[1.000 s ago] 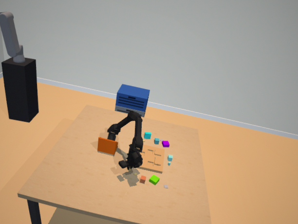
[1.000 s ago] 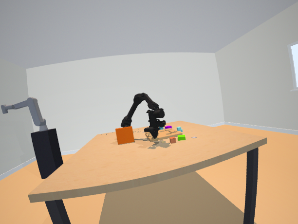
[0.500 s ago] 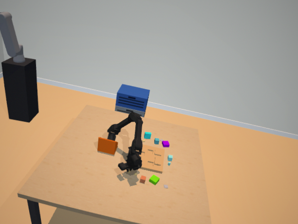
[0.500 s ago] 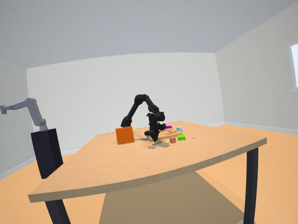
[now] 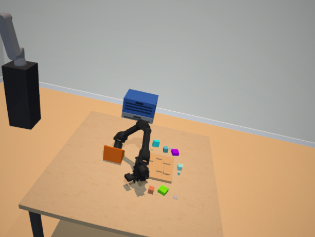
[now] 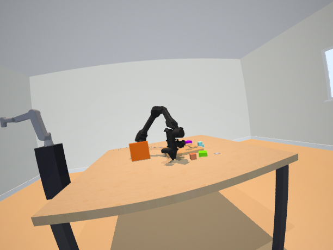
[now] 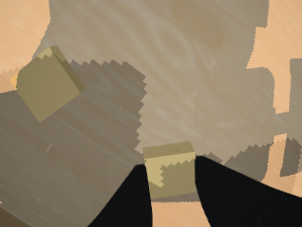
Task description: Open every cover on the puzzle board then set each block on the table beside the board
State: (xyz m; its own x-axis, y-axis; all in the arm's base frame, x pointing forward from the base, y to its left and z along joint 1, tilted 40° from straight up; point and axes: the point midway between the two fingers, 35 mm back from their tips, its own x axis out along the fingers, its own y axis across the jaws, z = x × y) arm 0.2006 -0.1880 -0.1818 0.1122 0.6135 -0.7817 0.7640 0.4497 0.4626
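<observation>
From the top, hangs low over the bench (image 5: pixel 77 193) (image 6: pixel 136 185) (image 7: pixel 212 99) just left of the puzzle board (image 5: pixel 169 166) (image 6: pixel 199 150), hiding part of it; can't tell whether every cover lies open. Shows a green block (image 5: pixel 163 189) (image 6: pixel 203 154) and an orange-red block (image 5: pixel 151 189) (image 6: pixel 192 156) on the near side, a purple block (image 5: pixel 175 152) (image 6: pixel 188 142) on the far side, all resting clear of the board. From the exterior, brings the hand (image 5: pixel 137 179) (image 6: pixel 173 157) (image 7: pixel 170 170) down close to the bench, fingers pointing down; probably calls for setting down, then letting go. From the wrist, has fingers only a little apart, closed on the sides of a yellow block (image 7: pixel 171 178), with a second yellow block (image 7: pixel 48 89) lying apart at left. Looks light, stiff and hardly fragile, perhaps a bit slippery on such smooth flat sides. Best gripped squarely across two opposite faces, lowered level, released gently to avoid tipping or nudging the neighbour.
</observation>
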